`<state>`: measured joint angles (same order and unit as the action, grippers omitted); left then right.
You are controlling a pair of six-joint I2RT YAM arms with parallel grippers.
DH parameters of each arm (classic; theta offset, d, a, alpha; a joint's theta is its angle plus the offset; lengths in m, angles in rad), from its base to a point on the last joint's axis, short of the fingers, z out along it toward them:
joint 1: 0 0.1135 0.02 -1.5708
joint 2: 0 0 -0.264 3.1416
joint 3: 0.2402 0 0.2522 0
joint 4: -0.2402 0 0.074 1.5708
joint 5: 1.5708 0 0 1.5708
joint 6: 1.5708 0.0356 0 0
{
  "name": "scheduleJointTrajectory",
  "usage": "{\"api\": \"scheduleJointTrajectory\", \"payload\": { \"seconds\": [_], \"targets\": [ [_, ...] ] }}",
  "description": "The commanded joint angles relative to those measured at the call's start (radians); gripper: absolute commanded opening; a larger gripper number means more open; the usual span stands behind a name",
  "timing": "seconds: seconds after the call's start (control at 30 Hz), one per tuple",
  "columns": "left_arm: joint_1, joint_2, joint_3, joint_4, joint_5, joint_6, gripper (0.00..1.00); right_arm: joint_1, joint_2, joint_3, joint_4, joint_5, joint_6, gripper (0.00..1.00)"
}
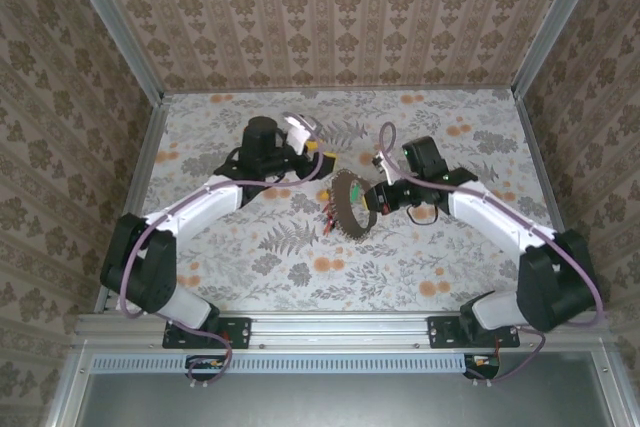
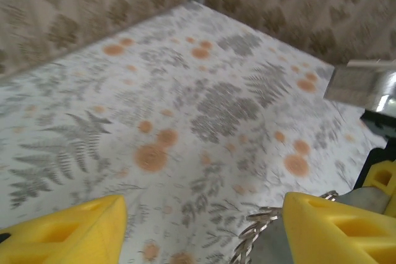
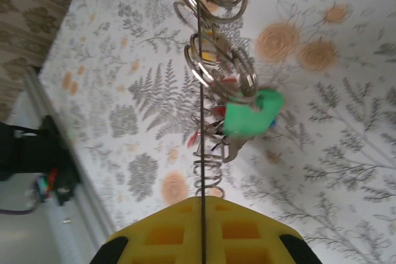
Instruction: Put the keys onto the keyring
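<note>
Pinching the keyring by its strap loop, the right gripper is clamped tight at the middle of the table. Green key hangs among the metal rings. Left gripper just beside, fingers spread, gripping nothing.

arms — white shells, black joints | cables — lilac | fingers yellow

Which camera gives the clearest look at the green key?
The right wrist view: the green key hangs close and large on the keyring, its bright head plain against the table. In the top view it is just a tiny green speck.
</note>
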<state>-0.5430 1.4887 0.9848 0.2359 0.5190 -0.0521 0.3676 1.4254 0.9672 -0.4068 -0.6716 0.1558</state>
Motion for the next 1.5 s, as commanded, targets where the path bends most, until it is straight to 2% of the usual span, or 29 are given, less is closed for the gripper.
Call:
{"api": "scheduleJointTrajectory", "payload": {
  "seconds": [0.0, 0.07, 0.17, 0.27, 0.33, 0.4, 0.53, 0.63, 0.73, 0.8, 0.9, 1.0, 1.1, 1.3, 1.4, 1.47],
  "targets": [
    [0.035, -0.068, -0.08, 0.198, -0.02, -0.17, 0.69, -0.015, 0.092, 0.067, -0.169, -0.221, 0.068, 0.0],
    [0.061, -0.086, -0.12, 0.264, 0.016, -0.21, 0.7, -0.012, 0.149, 0.085, -0.182, -0.26, 0.08, 0.0],
    [0.078, -0.111, -0.142, 0.251, 0.039, -0.209, 0.7, -0.012, 0.224, 0.131, -0.229, -0.206, 0.091, 0.0],
    [0.08, -0.136, -0.168, 0.239, 0.042, -0.19, 0.7, -0.006, 0.217, 0.1, -0.05, -0.352, 0.17, 0.0],
    [0.08, -0.154, -0.185, 0.237, 0.033, -0.18, 0.7, -0.011, 0.203, 0.071, 0.078, -0.355, 0.278, 0.0],
    [0.08, -0.17, -0.2, 0.237, 0.019, -0.172, 0.7, -0.023, 0.211, 0.068, 0.118, -0.347, 0.324, 0.0],
    [0.108, -0.189, -0.207, 0.226, -0.001, -0.167, 0.7, -0.076, 0.197, 0.037, 0.166, -0.251, 0.394, 0.0],
    [0.109, -0.204, -0.208, 0.214, -0.014, -0.159, 0.7, -0.137, 0.133, -0.041, 0.283, -0.18, 0.503, 0.0],
    [0.111, -0.213, -0.218, 0.212, -0.027, -0.155, 0.71, -0.181, 0.054, -0.119, 0.354, -0.057, 0.605, 0.0],
    [0.112, -0.211, -0.221, 0.215, -0.027, -0.157, 0.71, -0.182, 0.026, -0.159, 0.37, 0.007, 0.644, 0.0],
    [0.113, -0.203, -0.22, 0.223, -0.024, -0.166, 0.71, -0.183, 0.032, -0.178, 0.321, 0.021, 0.634, 0.0],
    [0.111, -0.197, -0.219, 0.23, -0.022, -0.173, 0.71, -0.181, 0.022, -0.223, 0.292, 0.085, 0.637, 0.0],
    [0.111, -0.195, -0.215, 0.225, -0.023, -0.169, 0.72, -0.179, -0.017, -0.292, 0.319, 0.142, 0.678, 0.04],
    [0.111, -0.186, -0.222, 0.233, -0.02, -0.182, 0.72, -0.165, -0.088, -0.374, 0.298, 0.171, 0.699, 0.07],
    [0.11, -0.182, -0.226, 0.249, -0.017, -0.19, 0.72, -0.154, -0.126, -0.419, 0.276, 0.193, 0.699, 0.13],
    [0.11, -0.183, -0.233, 0.267, -0.022, -0.191, 0.81, -0.154, -0.16, -0.444, 0.252, 0.213, 0.693, 0.14]
  ]
}}
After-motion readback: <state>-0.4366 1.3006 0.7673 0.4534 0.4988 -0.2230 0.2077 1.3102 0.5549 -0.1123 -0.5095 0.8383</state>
